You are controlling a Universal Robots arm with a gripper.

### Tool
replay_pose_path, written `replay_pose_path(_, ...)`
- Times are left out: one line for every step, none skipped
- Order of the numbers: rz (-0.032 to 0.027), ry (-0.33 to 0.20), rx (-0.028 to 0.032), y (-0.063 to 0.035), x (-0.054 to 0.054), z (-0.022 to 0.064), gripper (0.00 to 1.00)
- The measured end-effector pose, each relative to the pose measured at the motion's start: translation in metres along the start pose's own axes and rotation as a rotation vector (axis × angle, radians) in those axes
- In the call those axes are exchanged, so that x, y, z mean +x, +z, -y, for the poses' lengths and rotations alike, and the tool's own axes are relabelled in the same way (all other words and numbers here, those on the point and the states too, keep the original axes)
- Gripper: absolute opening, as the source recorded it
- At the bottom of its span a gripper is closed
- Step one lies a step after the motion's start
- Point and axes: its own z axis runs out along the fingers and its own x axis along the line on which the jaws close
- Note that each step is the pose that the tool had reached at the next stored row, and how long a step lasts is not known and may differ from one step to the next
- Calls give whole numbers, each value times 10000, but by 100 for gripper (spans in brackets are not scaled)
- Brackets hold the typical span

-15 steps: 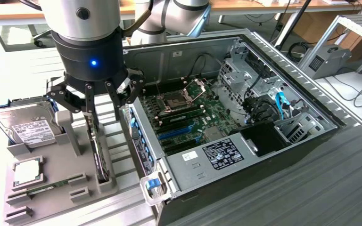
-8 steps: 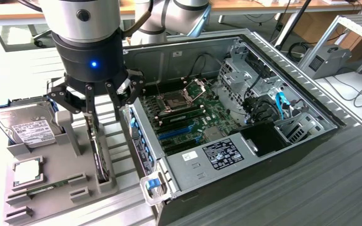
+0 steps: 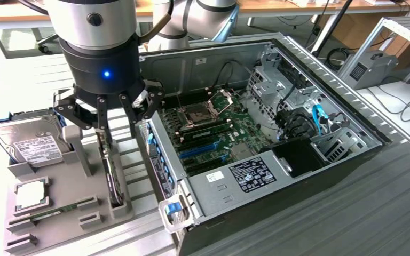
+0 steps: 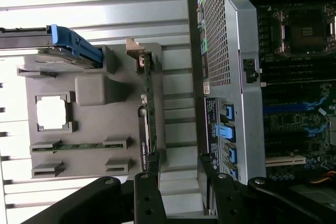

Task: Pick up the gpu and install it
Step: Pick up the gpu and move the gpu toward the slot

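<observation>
Nearest on the desk (image 3: 319, 224), at the exterior view's left, sits a grey holder (image 3: 62, 232) with spare parts slotted into it. At its near edge one narrow green memory strip (image 3: 59, 210) lies in a groove, and just beyond it one square processor chip (image 3: 30, 194) rests in a pocket. Further back, one silver hard drive (image 3: 30, 141) with a white label leans upright in its blue frame.

The gpu (image 3: 115, 178) stands on edge in a slot along the holder's right side, just beside the computer case (image 3: 262, 181). In the wrist view it appears as a thin green strip running along the holder. There is one gpu.

The hand (image 3: 116, 120) hangs directly over the far end of the gpu. Its fingers are partly open and grip nothing. One finger (image 4: 149, 198) lines up with the card's edge rather than beside it, so I cannot tell whether the card sits squarely between the fingers.

Further right, the one case lies open on its side, with the motherboard (image 3: 219, 130) exposed. At least two blue slots (image 3: 198, 152) look unoccupied.

By my reading the task has barely begun. The hand is placed over the card, but the card is not yet gripped, lifted or installed.
</observation>
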Motion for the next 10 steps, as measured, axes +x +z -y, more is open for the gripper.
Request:
replay_pose_path(0, 0, -1, 2, 0, 0, 42)
replay_pose_path(0, 0, 0, 4, 0, 0, 42)
replay_pose_path(0, 0, 0, 6, 0, 0, 42)
replay_pose_path(0, 0, 0, 8, 0, 0, 42)
replay_pose_path(0, 0, 0, 10, 0, 0, 42)
replay_pose_path(0, 0, 0, 13, 0, 1, 42)
replay_pose_path(0, 0, 0, 15, 0, 1, 42)
replay_pose_path(0, 0, 0, 17, 0, 1, 42)
replay_pose_path(0, 0, 0, 19, 0, 1, 42)
replay_pose_path(0, 0, 0, 21, 0, 1, 42)
